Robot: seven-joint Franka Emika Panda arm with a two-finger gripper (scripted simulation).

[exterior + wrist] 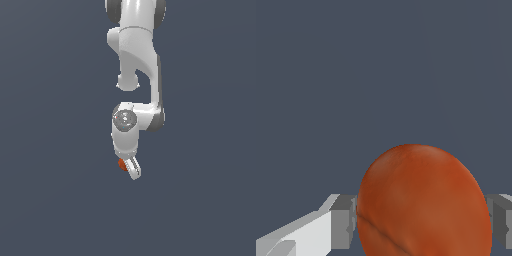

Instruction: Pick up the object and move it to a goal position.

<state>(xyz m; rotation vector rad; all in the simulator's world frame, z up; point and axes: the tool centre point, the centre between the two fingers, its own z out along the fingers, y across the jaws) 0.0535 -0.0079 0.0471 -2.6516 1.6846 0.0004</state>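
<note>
A white Panda arm (pixel 135 75) reaches down from the top centre of the exterior view against a plain dark blue-grey backdrop, its wrist joint sitting near the middle of the frame. Just below centre, the gripper (pixel 127 167) points downward, angled slightly toward the lower right, with the small orange-red ball (pixel 121 164) lodged at its tip, showing on the exterior view's left side of the white fingers (pixel 134 170). In the wrist view the ball (pixel 423 202) fills the lower centre of the frame, its mottled surface crossed by a faint dark line, with grey finger pads (pixel 343 221) pressed against both of its sides. The fingers are pinching the ball between them. No surface beneath can be made out.
</note>
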